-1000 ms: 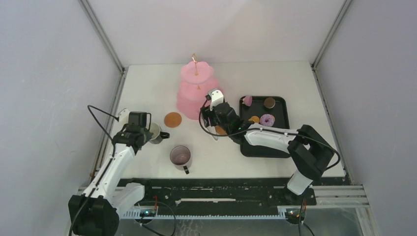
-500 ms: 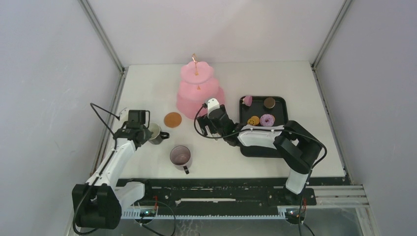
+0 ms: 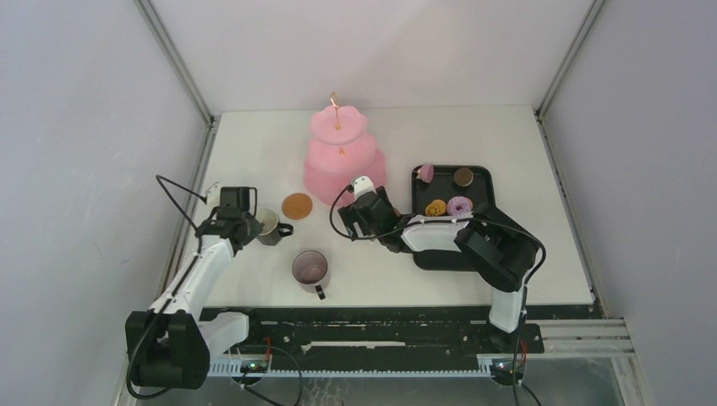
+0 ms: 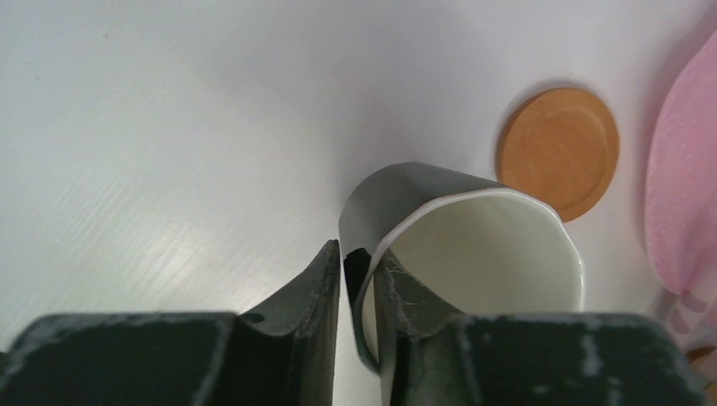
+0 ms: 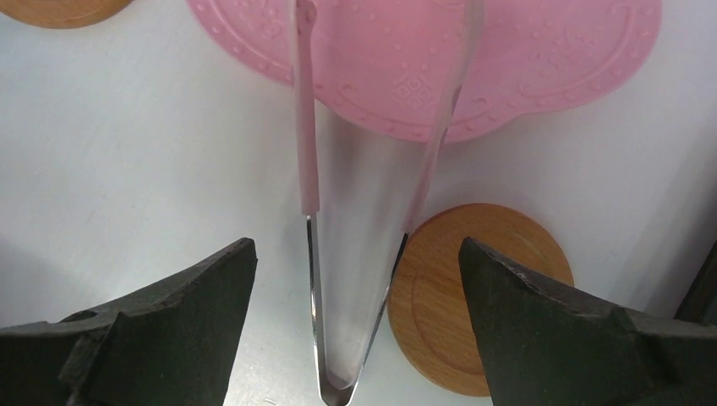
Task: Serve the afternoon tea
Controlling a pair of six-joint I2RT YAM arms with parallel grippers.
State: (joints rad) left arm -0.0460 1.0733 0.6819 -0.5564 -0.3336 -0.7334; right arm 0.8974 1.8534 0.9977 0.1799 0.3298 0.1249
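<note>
The pink three-tier cake stand (image 3: 342,156) rises at the table's middle back. My left gripper (image 4: 359,258) straddles the rim of a dark mug (image 4: 482,254) with a white inside. One finger is inside the mug and the other outside, with a thin gap to the wall. A brown coaster (image 4: 558,148) lies just beyond it. The second mug (image 3: 310,269) stands nearer the front. My right gripper (image 5: 355,245) is wide open, low over the table. Thin metal tongs (image 5: 314,288) lie between its fingers, untouched. Another coaster (image 5: 482,296) lies beside the tongs, in front of the stand's base (image 5: 524,68).
A black tray (image 3: 448,254) at the right holds toy pastries, among them a pink doughnut (image 3: 459,205) and a cookie (image 3: 436,206). My right arm's elbow (image 3: 507,249) hangs over the tray's near part. Grey walls close in both sides.
My right gripper has opened fully and drawn back from the stand toward the front. My left gripper's jaws have loosened slightly at the mug's rim.
</note>
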